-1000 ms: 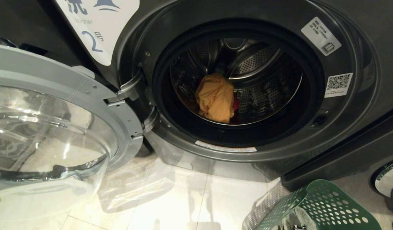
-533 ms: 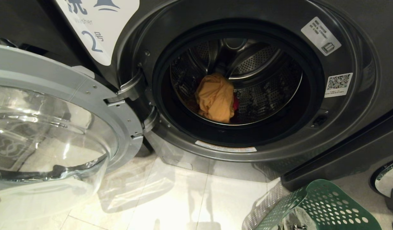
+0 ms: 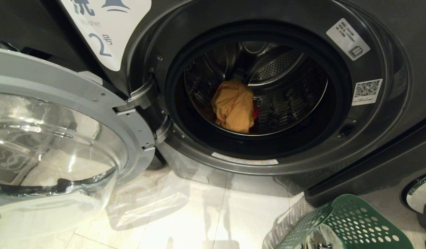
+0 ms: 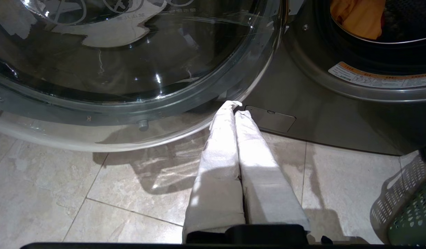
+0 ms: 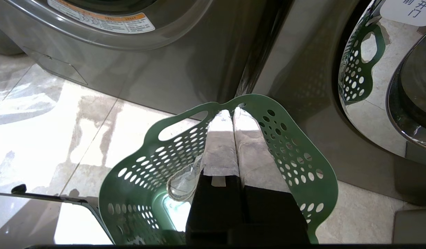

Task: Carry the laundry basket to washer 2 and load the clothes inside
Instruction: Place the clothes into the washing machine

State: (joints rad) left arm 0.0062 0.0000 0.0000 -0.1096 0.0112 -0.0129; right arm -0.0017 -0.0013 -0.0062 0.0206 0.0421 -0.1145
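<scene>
Head view gave me washer 2 (image 3: 389, 145), door (image 3: 60, 138) swung wide, with the clothes (image 3: 233, 105) inside its drum. Beside it on the floor stood the laundry basket (image 3: 358, 221). Left gripper (image 4: 234, 108) and right gripper (image 5: 231, 112) were both pressed together, empty.

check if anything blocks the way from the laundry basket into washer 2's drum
Nothing visible does. Washer 2's door is swung wide open to the left, its drum mouth clear, with the clothes already inside. The laundry basket stands on the floor at lower right.
</scene>
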